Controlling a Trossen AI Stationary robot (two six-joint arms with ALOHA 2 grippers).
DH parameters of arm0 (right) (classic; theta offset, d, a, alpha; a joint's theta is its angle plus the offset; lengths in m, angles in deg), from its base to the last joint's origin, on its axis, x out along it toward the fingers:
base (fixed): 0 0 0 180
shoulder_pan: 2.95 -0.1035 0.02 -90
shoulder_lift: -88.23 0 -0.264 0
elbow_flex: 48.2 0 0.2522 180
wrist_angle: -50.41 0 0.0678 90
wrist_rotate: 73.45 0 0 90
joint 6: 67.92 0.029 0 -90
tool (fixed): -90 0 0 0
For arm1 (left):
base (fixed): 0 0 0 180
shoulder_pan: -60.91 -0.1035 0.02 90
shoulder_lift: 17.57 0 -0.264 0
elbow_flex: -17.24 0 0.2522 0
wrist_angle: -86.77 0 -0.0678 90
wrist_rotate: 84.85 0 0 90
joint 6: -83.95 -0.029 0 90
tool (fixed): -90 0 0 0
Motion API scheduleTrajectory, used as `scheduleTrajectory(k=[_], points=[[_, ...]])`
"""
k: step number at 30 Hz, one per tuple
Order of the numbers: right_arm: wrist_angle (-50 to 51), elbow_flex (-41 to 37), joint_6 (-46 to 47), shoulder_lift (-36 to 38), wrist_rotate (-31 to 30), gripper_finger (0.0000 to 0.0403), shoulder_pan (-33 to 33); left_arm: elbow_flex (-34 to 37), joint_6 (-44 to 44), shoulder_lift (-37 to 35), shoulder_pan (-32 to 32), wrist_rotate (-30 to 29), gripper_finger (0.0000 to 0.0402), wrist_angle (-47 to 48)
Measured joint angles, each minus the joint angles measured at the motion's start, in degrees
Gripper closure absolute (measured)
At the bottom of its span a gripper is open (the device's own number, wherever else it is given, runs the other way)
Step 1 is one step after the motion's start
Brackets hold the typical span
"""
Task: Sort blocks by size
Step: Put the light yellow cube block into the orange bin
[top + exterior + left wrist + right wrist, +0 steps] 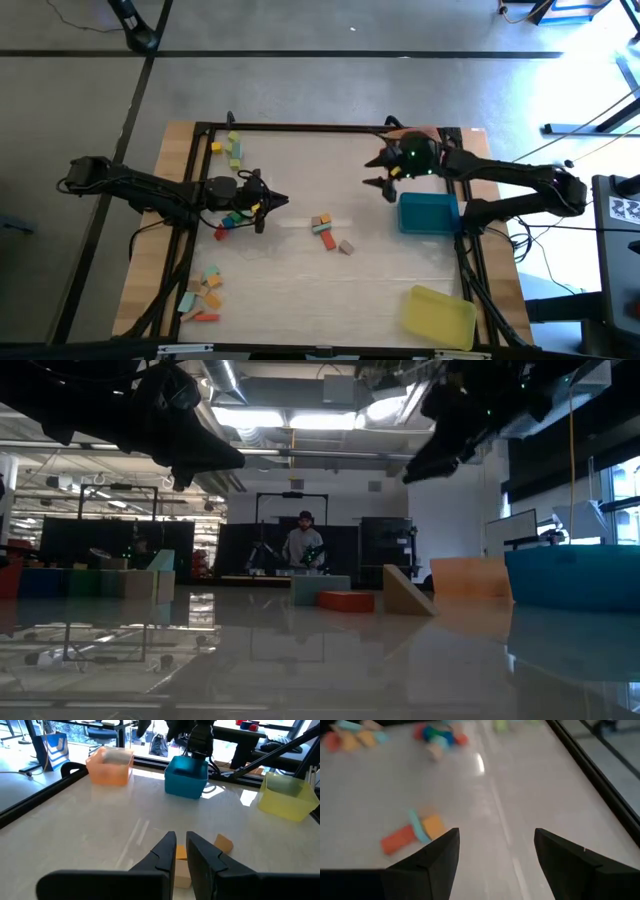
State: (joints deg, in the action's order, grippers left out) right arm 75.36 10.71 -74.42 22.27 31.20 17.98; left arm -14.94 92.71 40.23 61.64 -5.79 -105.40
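The blocks lie in several loose groups across the pale bench (300,270), told here from the left edge to the right in the high view. Near the left front corner sits a scatter of tan, teal and orange blocks (203,296). Farther back along the left side, a short line of yellow and green blocks (231,148) lies close to the rear rail. Between those two groups a mixed cluster of red, teal, blue, tan and green blocks (234,217) crowds under and just beside the left gripper (278,203), which hangs well above the bench with its jaws together and nothing between them; in the left wrist view the two dark fingers (167,851) nearly touch, pointing toward the middle group. That middle group (324,229) is small: an orange block, a teal bar and a red bar touching one another, with a tan block (346,247) lying apart just to their right. The right gripper (381,183) hovers above the bench, beyond the middle group and just left of the blue tray (428,212), its jaws apart and empty, with bare bench seen between them in the right wrist view. An orange tray (110,766) stands at the rear right, behind the right arm, and a yellow tray (439,316) sits at the front right corner. In the low view a person (304,547) stands far off in the room behind the bench.
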Motion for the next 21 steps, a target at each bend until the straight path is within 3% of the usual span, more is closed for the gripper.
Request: scheduleTrajectory(k=[11, 21], points=[[-12.1, 0.0, -1.1, -10.1, -0.1, 0.015, -10.5, 0.0, -0.2, 0.0, 0.0, 0.0, 0.037, 0.0], [-25.1, 0.0, -1.5, -23.3, -0.2, 0.015, -14.2, 0.0, 0.2, 0.0, 0.2, 0.0, 0.037, 0.0]])
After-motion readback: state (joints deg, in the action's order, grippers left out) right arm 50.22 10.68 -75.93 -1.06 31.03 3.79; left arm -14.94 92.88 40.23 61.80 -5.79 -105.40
